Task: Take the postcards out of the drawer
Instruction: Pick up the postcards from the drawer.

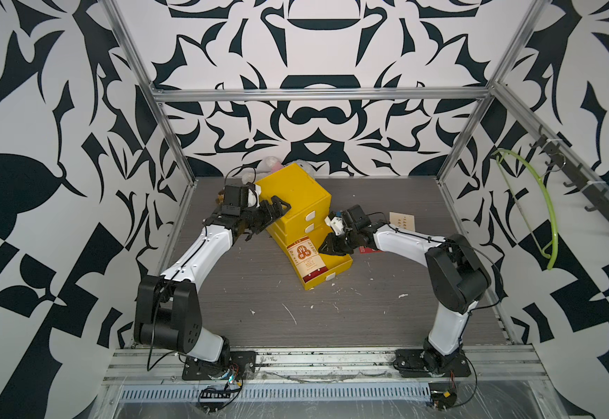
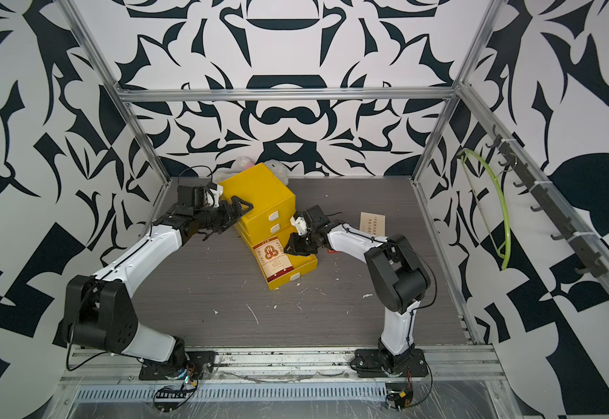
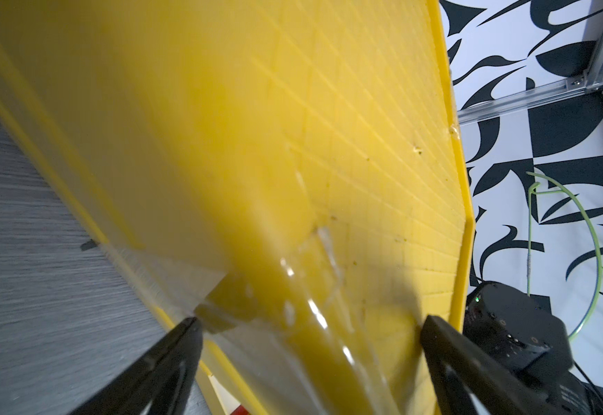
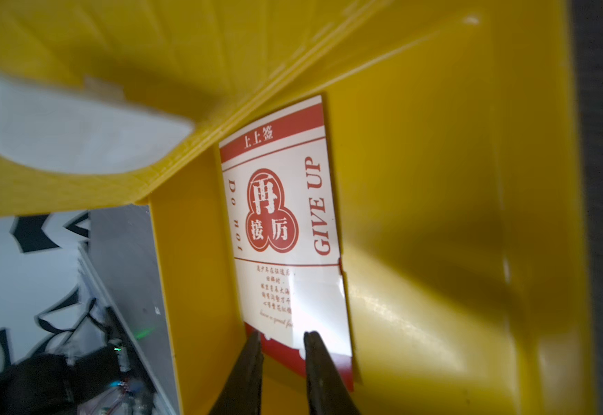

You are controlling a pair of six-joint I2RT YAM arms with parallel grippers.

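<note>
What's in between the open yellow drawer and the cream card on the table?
In both top views the right arm crosses there, a red card peeking from under it.

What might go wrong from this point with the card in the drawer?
1. The card lies close along a drawer wall. The right gripper, jaws barely apart over its red end, may slide off it or crease it.
2. The left gripper straddles the cabinet edge with jaws wide, not clamped, so a tug on the card could shift the cabinet.
</note>
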